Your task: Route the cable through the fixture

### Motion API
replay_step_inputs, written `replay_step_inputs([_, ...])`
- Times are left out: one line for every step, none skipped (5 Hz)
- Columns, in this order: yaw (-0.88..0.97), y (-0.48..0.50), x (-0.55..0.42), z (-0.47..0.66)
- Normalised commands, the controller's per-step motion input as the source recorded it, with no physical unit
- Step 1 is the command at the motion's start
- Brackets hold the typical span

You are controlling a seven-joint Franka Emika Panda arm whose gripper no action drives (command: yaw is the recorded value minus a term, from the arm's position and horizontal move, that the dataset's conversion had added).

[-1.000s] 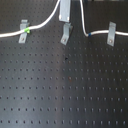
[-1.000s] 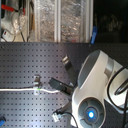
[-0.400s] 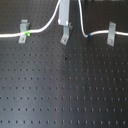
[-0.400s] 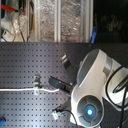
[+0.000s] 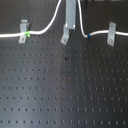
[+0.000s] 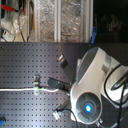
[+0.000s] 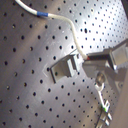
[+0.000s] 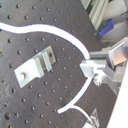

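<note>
Black matte perforated board (image 5: 60, 95), regular grid of small holes, nearest rows bare in the first exterior view.

Middle clip (image 5: 65, 36): small grey bent-metal bracket, standing on the board; taken here as landmark. In the second wrist view the same kind of bracket (image 8: 34, 67) shows a flat base and an upright notched tab.

Gripper (image 5: 71, 12), pale grey metal, comes down above the middle clip. Its fingers (image 8: 100, 67) are clamped on the cable (image 5: 47, 31), seen in both wrist views.

Cable: thin, white, limp. It rises to the gripper in a peak above the middle clip and sags away on both sides.

Green band (image 5: 27, 34) by the left clip (image 5: 22, 30). Blue band (image 5: 87, 36) between the middle clip and the right clip (image 5: 111, 33).
</note>
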Motion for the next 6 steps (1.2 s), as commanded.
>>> replay_step_inputs([0.0,-0.186,-0.257,0.3])
replay_step_inputs([0.0,-0.072,-0.066,0.08])
replay_step_inputs([0.47,0.087,-0.317,0.38])
replay_step_inputs([0.02,0.0,0.0,0.0])
replay_step_inputs([0.15,0.232,0.058,0.31])
replay_step_inputs([0.44,0.309,0.086,0.38])
